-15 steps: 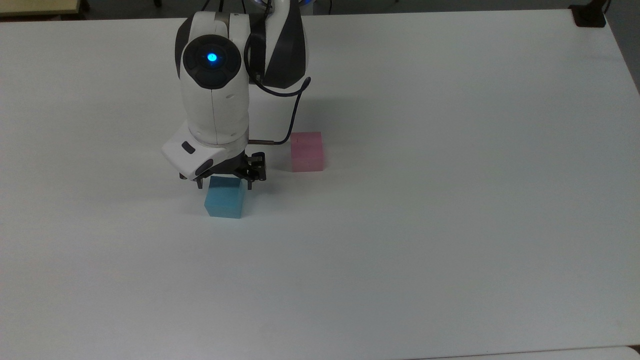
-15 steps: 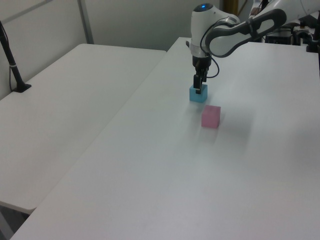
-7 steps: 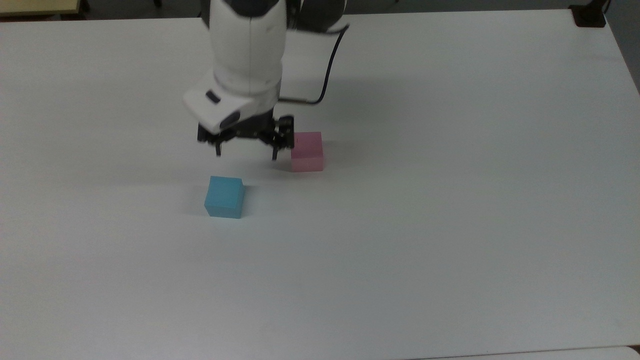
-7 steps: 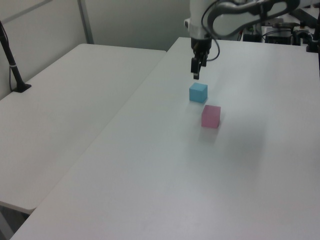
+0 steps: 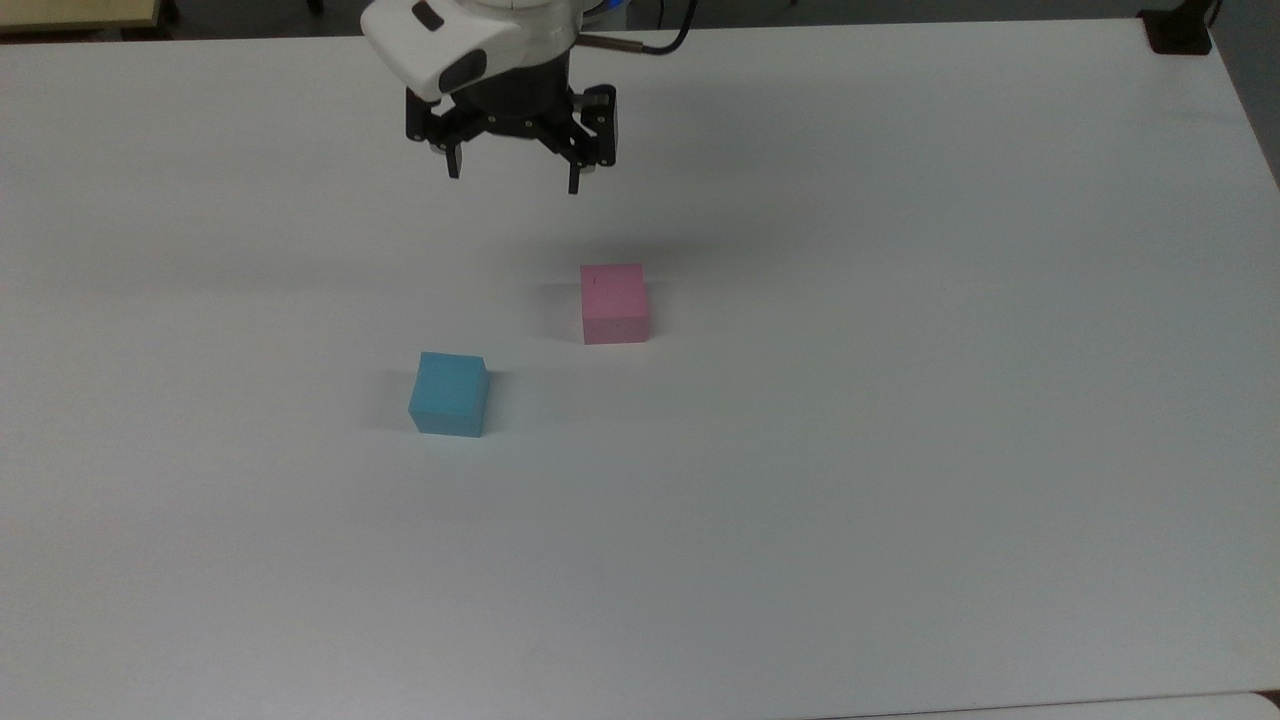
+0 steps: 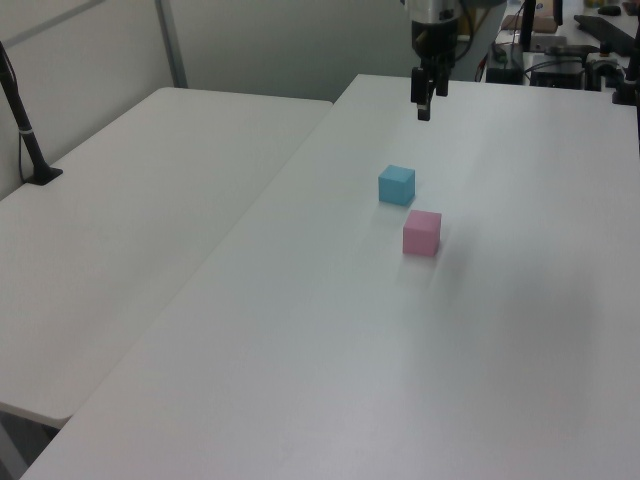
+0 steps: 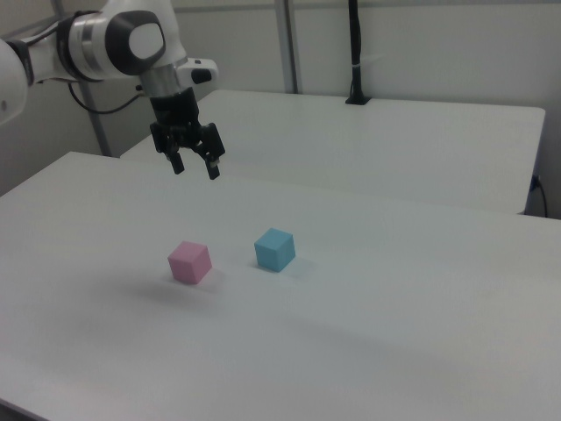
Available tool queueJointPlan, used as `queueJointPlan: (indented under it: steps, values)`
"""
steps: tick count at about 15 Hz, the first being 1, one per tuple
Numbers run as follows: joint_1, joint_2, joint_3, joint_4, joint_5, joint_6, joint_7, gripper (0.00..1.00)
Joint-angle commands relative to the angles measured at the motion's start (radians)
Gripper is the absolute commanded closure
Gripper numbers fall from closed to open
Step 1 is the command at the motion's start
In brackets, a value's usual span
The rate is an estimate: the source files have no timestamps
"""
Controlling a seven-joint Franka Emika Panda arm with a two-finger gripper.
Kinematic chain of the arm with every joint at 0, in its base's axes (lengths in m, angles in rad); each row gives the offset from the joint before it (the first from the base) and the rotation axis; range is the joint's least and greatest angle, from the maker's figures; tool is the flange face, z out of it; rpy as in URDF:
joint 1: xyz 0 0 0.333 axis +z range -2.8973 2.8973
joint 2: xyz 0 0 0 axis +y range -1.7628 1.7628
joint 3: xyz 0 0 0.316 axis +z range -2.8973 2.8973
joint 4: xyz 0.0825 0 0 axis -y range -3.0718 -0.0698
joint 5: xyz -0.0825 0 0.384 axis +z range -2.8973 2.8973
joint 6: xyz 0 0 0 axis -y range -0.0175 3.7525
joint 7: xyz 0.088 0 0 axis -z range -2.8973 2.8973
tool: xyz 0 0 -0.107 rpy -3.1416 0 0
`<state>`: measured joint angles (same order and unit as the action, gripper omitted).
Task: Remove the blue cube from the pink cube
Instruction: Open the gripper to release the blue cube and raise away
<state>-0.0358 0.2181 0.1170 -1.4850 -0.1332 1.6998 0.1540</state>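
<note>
The blue cube (image 5: 449,393) rests on the white table (image 5: 900,400), apart from the pink cube (image 5: 614,302), which also sits on the table up and to the top view's right. Both cubes show side by side as the blue cube (image 6: 397,184) (image 7: 275,249) and the pink cube (image 6: 422,232) (image 7: 190,261). My gripper (image 5: 512,180) hangs high above the table, well back from both cubes, open with nothing between its fingers. It shows again as the gripper (image 6: 426,105) (image 7: 195,168).
A second white table (image 6: 130,200) adjoins along the left view's left. A black post (image 6: 25,130) stands on it, seen also as the post (image 7: 355,53). A dark clamp (image 5: 1178,30) sits at the table's far right corner in the top view.
My gripper has let go of the blue cube, opened, then risen and pulled back away from both cubes. The cubes have stayed in place.
</note>
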Motion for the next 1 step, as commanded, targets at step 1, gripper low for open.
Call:
queueJointPlan:
  steps: [1]
  values:
    - [0.008, -0.051, -0.01, -0.054, 0.02, -0.012, 0.022, 0.0]
